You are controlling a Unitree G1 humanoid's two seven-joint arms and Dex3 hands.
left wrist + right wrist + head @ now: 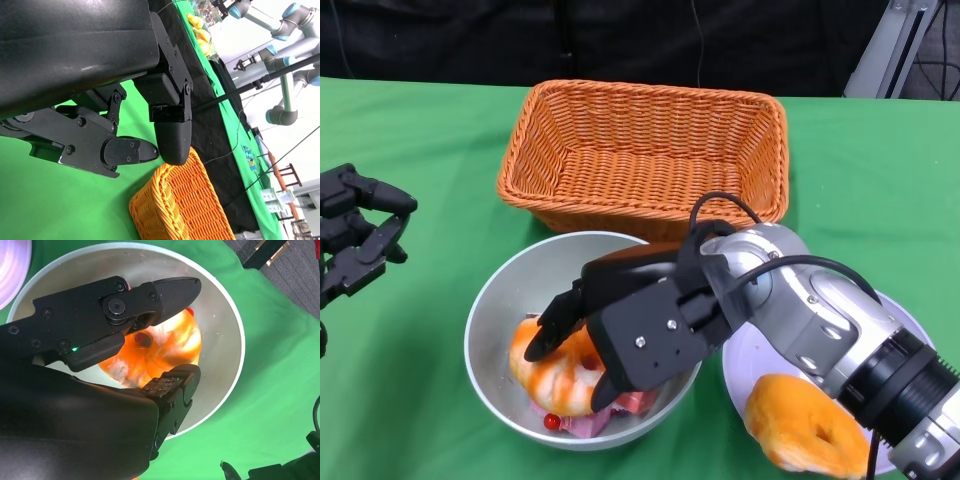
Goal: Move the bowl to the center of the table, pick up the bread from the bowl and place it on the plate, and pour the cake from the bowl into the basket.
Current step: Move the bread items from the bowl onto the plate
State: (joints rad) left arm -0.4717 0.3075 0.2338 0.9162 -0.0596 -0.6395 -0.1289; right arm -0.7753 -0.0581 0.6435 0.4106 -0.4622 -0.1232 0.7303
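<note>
The grey bowl (485,310) stands in front of the basket (650,150). In it lies an orange-and-white glazed pastry (560,370) on top of a pink cake piece (585,422) with red berries. My right hand (640,330) reaches into the bowl. In the right wrist view its fingers (165,292) and thumb stand open on both sides of the glazed pastry (175,347) while it rests against the bowl wall (220,340). An orange bread (800,420) lies on the white plate (740,370), under my right forearm. My left hand (355,235) hovers at the left edge, fingers closed and empty.
The orange wicker basket (180,205) is empty and stands just behind the bowl. Green cloth covers the table, with bare room between the left hand and the bowl. The plate's rim (12,265) is close to the bowl's right side.
</note>
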